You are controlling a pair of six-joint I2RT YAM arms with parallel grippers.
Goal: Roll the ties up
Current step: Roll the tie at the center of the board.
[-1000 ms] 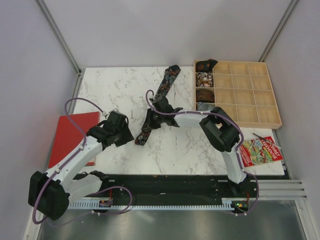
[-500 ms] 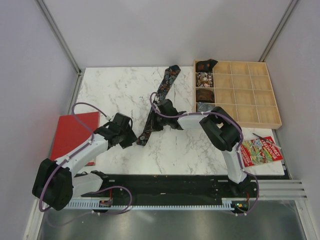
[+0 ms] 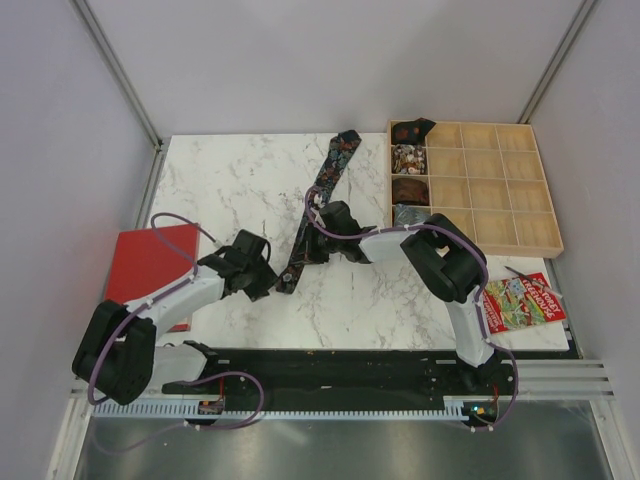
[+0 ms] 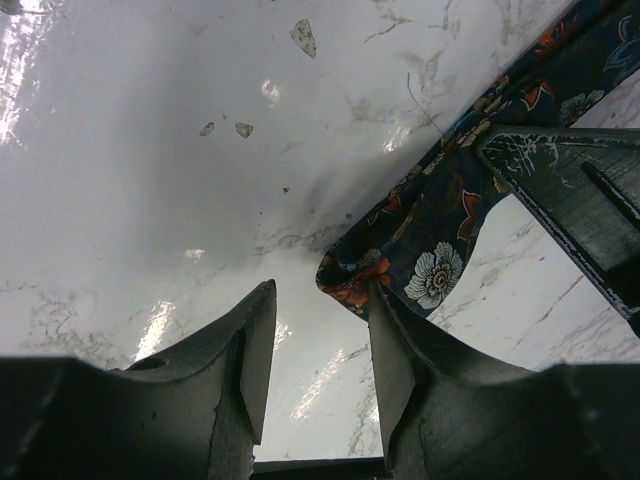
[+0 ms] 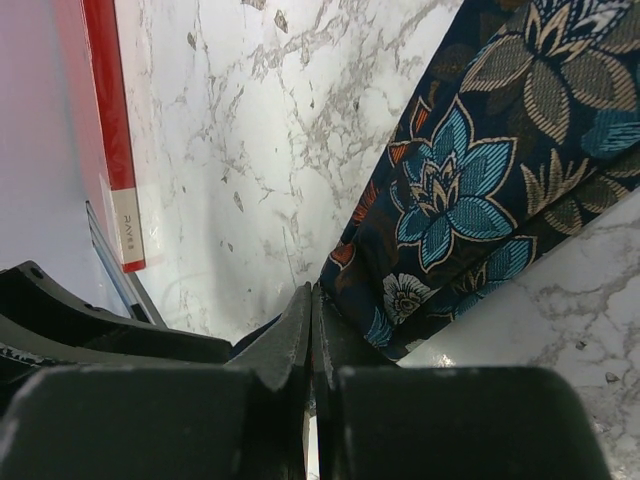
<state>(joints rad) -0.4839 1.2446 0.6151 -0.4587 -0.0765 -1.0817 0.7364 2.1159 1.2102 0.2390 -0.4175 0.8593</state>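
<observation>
A long black floral tie (image 3: 330,175) lies slantwise on the marble table, from the back centre down to its near end by my left gripper (image 3: 268,283). In the left wrist view the left gripper (image 4: 320,290) is open, and the tie's near end (image 4: 440,240) touches the tip of its right finger (image 4: 395,350). My right gripper (image 3: 305,250) is on the tie's lower part. In the right wrist view it (image 5: 312,290) is shut, pinching the edge of the tie (image 5: 480,180), with fabric showing on both sides of the jaws.
A wooden compartment tray (image 3: 480,125) stands at the back right, with rolled ties (image 3: 408,158) in its left column. A red booklet with a colourful cover (image 3: 522,300) lies at the right. A flat red board (image 3: 140,265) lies at the left edge and also shows in the right wrist view (image 5: 105,120).
My left gripper has moved right, up to the tie's near end. My right gripper has shifted a little toward the near side along the tie.
</observation>
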